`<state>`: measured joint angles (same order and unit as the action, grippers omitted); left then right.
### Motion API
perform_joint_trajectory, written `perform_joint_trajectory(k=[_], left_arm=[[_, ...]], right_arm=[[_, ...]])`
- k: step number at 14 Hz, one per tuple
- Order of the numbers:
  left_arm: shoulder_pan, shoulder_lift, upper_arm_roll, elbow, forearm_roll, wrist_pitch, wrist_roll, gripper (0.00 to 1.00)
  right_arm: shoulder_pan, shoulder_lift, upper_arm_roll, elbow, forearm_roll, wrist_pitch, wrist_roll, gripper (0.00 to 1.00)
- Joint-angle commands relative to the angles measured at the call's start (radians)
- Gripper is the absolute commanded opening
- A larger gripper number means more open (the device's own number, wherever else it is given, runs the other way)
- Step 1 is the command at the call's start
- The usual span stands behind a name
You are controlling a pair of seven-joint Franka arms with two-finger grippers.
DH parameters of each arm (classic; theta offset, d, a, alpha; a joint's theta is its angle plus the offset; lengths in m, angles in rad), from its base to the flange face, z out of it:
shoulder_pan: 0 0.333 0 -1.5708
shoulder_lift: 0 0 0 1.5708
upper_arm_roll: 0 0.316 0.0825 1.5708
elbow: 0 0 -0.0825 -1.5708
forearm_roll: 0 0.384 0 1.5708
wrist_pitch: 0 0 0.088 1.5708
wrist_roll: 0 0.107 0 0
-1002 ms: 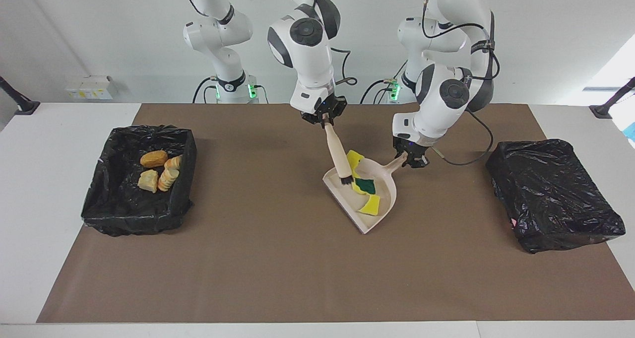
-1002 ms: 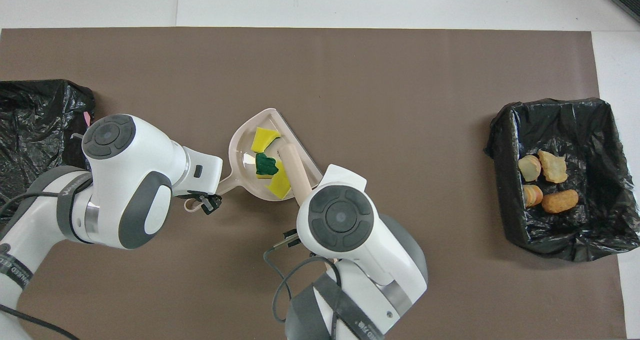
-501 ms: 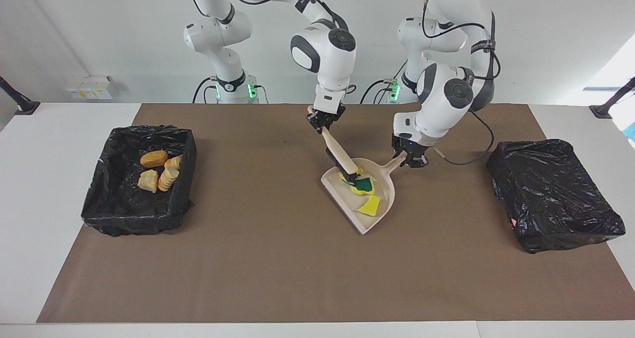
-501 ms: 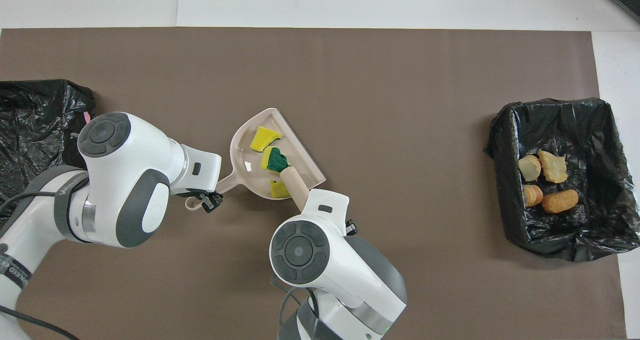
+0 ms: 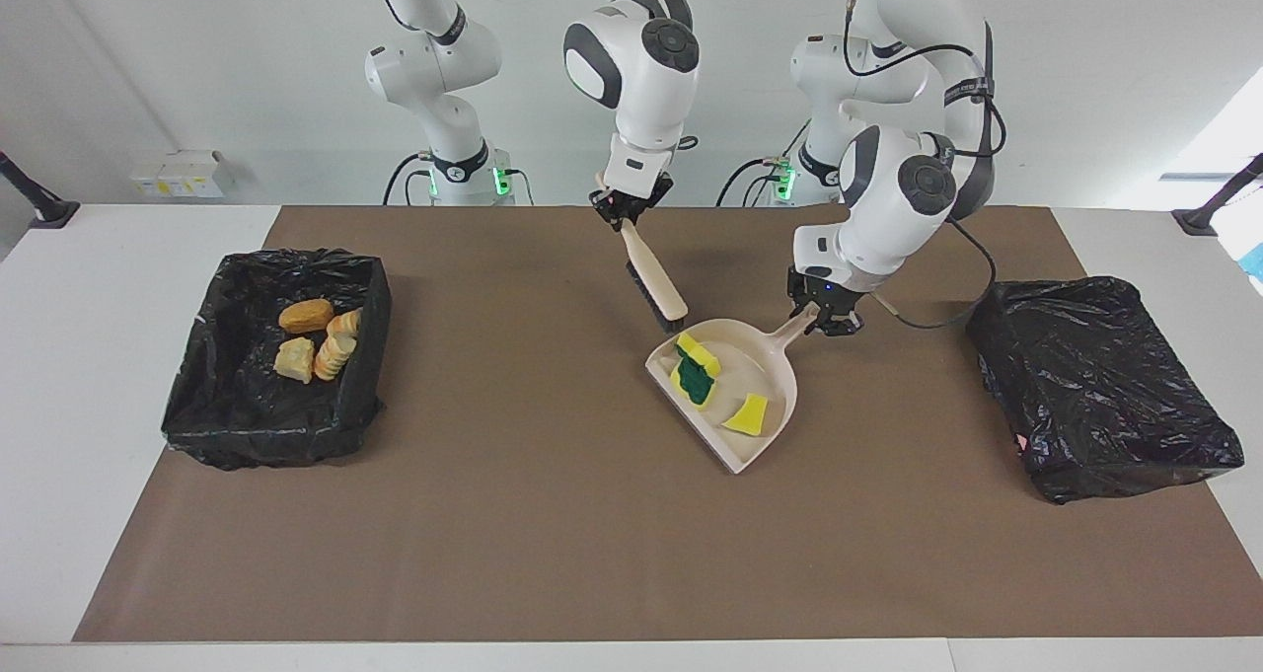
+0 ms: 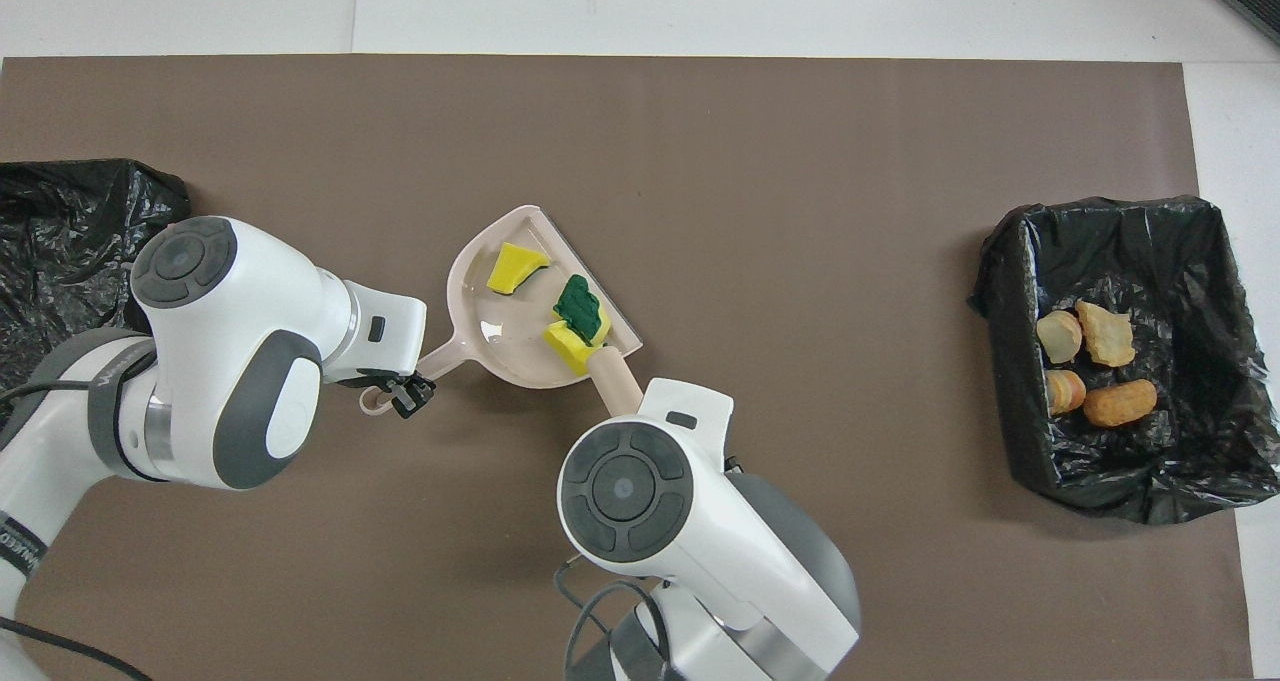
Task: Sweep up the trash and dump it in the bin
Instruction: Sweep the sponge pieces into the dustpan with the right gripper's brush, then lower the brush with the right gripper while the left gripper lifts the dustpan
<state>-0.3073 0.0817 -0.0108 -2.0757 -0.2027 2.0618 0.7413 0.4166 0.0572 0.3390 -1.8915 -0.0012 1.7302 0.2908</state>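
My left gripper (image 5: 827,319) is shut on the handle of the beige dustpan (image 5: 768,374), also in the overhead view (image 6: 490,329). The pan holds three sponge pieces: a green-faced one (image 5: 699,384) (image 6: 580,307), a yellow one (image 6: 570,347) against it, and a yellow one (image 5: 747,415) (image 6: 510,266) apart. My right gripper (image 5: 624,210) is shut on the handle of the beige hand brush (image 5: 656,287) and holds it tilted, bristles just off the pan's edge nearer the robots. In the overhead view that gripper is hidden under its own arm.
A black-lined bin (image 5: 370,297) (image 6: 1010,291) at the right arm's end holds several tan-orange bread chunks (image 5: 306,315) (image 6: 1118,403). A second bin wrapped in black bag (image 5: 1095,376) (image 6: 60,231) stands at the left arm's end. A brown mat (image 5: 553,534) covers the table.
My right gripper has lifted the brush out of the dustpan and drawn it back toward the robots. The sponge pieces have shifted inside the pan. The dustpan has moved slightly toward the left arm's end.
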Motion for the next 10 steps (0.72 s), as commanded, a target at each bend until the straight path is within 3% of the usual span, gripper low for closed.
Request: perform_joint_trajectory(k=[1, 5, 8, 10], left_arm=[[0.028, -0.005, -0.005, 0.022, -0.052, -0.035, 0.0, 0.0], [0.054, -0.007, -0.003, 0.065, -0.052, -0.094, 0.001, 0.0], [0.097, -0.008, -0.002, 0.129, -0.05, -0.176, 0.05, 0.0], [0.149, -0.011, -0.003, 0.16, -0.049, -0.228, 0.107, 0.0]], right_arm=[[-0.018, -0.008, 0.0, 0.003, 0.111, -0.005, 0.026, 0.0], [-0.022, -0.023, 0.001, 0.045, 0.168, -0.079, 0.111, 0.0], [-0.027, -0.071, -0.002, -0.033, 0.251, -0.068, 0.185, 0.0], [-0.022, -0.117, 0.0, -0.116, 0.271, 0.021, 0.243, 0.0]])
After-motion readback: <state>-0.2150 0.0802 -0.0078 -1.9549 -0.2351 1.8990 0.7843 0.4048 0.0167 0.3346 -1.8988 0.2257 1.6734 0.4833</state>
